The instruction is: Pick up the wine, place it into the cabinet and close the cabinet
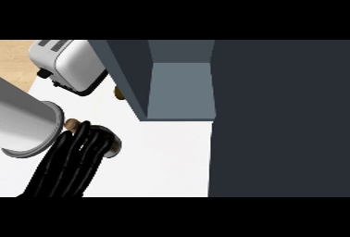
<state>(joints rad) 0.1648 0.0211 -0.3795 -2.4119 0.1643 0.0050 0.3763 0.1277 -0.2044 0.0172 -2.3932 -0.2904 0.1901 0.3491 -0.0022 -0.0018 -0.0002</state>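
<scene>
Left hand (67, 163) fingers (83, 141) curl round the wine bottle (113, 146); hazard: a misaligned approach could knock it against the open cabinet (179, 89) wall.

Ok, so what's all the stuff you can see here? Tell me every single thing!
toaster: one, silver with a black base, top left.
cabinet: one, dark grey-blue, open, paler inside, top middle to right.
wine bottle: one, mostly hidden by the hand; a grey part and a brown tip show, left of middle.
small brown thing: one, beside the cabinet's left wall; cannot tell what it is.
counter: one, white, under everything.
wooden surface: one, light brown, top left corner.
cylindrical object: one, grey, left edge.
left hand: one, black, curled round the wine bottle.
right hand: not in view.
</scene>
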